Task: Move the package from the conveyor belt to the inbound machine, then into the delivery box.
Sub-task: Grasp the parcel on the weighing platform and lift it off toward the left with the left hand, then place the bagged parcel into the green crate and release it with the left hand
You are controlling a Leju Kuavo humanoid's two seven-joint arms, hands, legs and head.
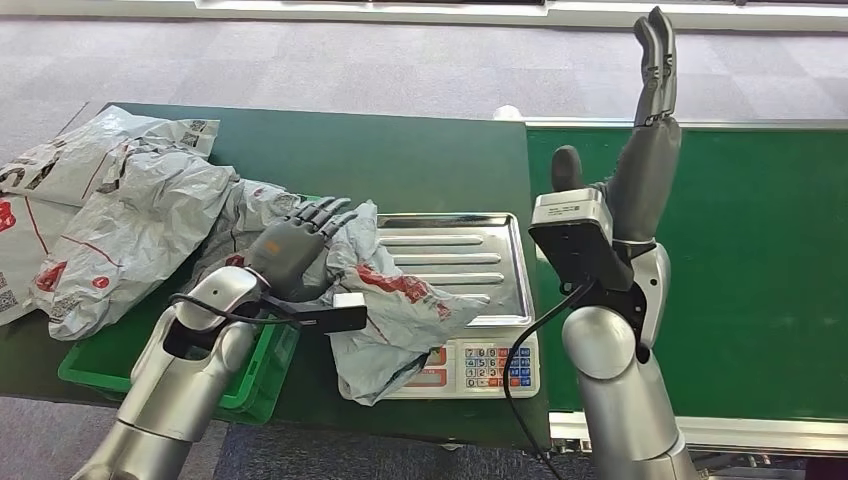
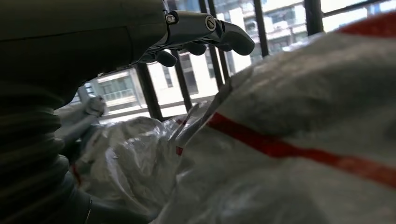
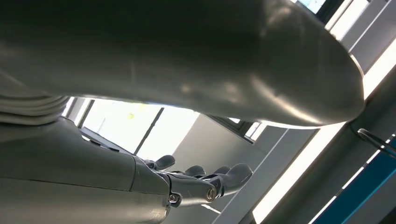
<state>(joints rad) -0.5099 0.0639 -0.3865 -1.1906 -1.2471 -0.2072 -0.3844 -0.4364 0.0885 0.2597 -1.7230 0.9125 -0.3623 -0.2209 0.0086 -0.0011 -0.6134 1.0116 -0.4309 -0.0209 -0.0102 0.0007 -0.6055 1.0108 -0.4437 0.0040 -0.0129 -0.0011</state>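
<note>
Package (image 1: 395, 300), a crumpled grey plastic mailer bag with red markings, lies draped over the left edge of the silver steel-topped weighing scale (image 1: 470, 262); part of it spills down over the left end of the scale's front panel, and part trails off toward the left. We take this scale as our landmark. Our left hand (image 1: 295, 245) is above the package's upper left portion, dark fingers spread forward over the plastic. We cannot tell whether any finger actually pinches the bag. In the left wrist view the fingers (image 2: 219, 37) extend straight out above the grey bag (image 2: 299, 140), not wrapped around it.

Just left of the scale and nearer to us, a green plastic crate (image 1: 250, 385) sits at the table's front edge, partly under our left forearm. Farther left of the scale, a heap of other grey and white mailer bags (image 1: 120, 210) lies on the dark green table (image 1: 400, 160).

Right of the scale, our right hand (image 1: 645, 130) is raised upright above the green conveyor belt (image 1: 750, 260), fingers extended straight and close together, holding nothing. In the right wrist view its fingers (image 3: 224, 175) reach out with only a slight curl and nothing between them.
</note>
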